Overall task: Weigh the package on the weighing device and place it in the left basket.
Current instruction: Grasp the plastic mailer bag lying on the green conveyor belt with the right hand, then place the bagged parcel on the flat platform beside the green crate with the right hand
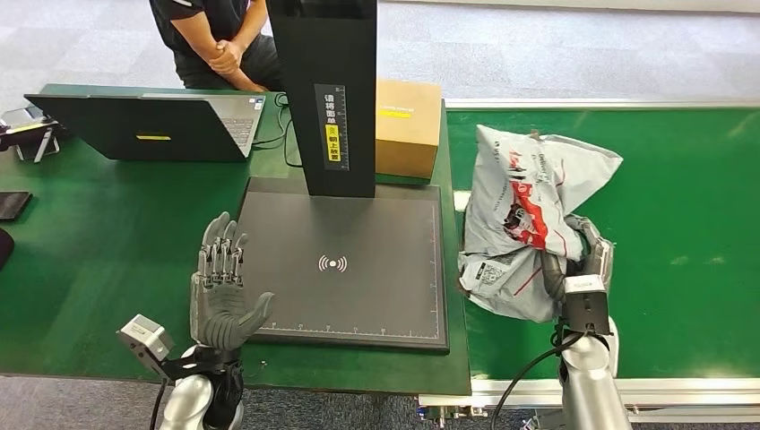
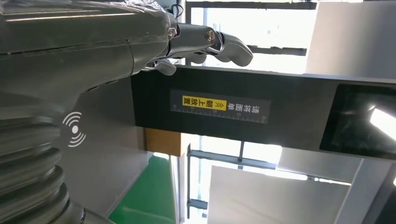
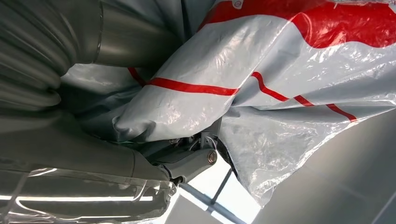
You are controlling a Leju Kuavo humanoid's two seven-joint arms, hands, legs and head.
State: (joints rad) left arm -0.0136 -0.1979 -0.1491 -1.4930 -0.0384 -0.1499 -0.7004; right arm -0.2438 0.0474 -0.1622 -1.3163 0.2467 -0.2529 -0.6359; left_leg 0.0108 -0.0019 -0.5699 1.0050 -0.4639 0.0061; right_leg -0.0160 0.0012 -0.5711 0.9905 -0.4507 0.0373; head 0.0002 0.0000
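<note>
The package [image 1: 524, 210] is a crumpled grey plastic mailer with red print, held up above the green belt just right of the weighing device [image 1: 345, 260]. My right hand [image 1: 578, 260] grips its near right side, fingers wrapped into the plastic; the right wrist view shows the package [image 3: 280, 70] pressed against the fingers [image 3: 187, 161]. The weighing device is a flat black platform with a white wireless mark and a black upright column [image 1: 327, 94]. My left hand [image 1: 224, 287] stands open, palm toward the platform's left edge, holding nothing. In the left wrist view my fingers [image 2: 210, 44] lie spread before the column [image 2: 261, 109].
A cardboard box [image 1: 408, 125] sits behind the column. A laptop [image 1: 152, 125] stands at the back left, and a person sits behind it [image 1: 220, 40]. A dark phone [image 1: 13, 204] lies at the far left. Green belt [image 1: 690, 224] stretches to the right.
</note>
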